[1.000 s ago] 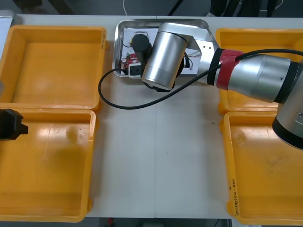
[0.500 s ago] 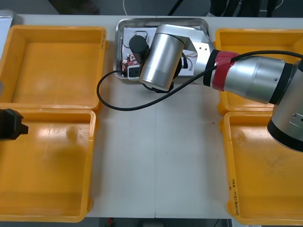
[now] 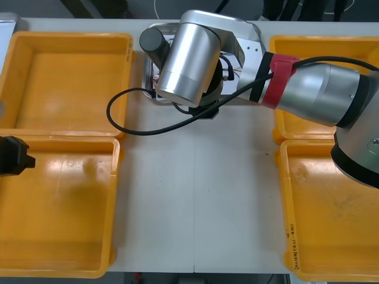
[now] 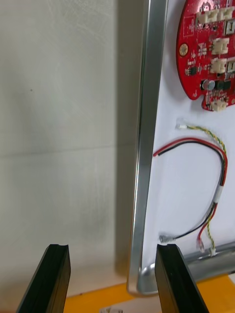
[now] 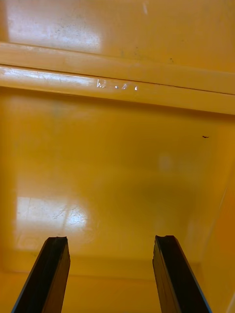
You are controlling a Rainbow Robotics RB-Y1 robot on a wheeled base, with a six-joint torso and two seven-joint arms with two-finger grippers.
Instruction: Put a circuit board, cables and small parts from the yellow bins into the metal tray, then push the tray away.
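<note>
On the light table [image 3: 195, 195], flanked by yellow bins [image 3: 65, 77] that look bare, the right arm [image 3: 308, 94] reaches over the metal tray [image 4: 147, 146] at the far middle. Inside the tray, on its white floor, lie a round red circuit board [image 4: 208, 54] and a red and yellow cable [image 4: 223, 171]. The right gripper [image 4: 112, 249] hangs low with its fingers spread wide and holding nothing, the tray's rim between them. The left gripper [image 5: 111, 239] waits over a left-hand bin, fingers likewise wide and empty. Loading appears finished and the push is over. Next, the right gripper must lift clear and leave the tray where it is.
</note>
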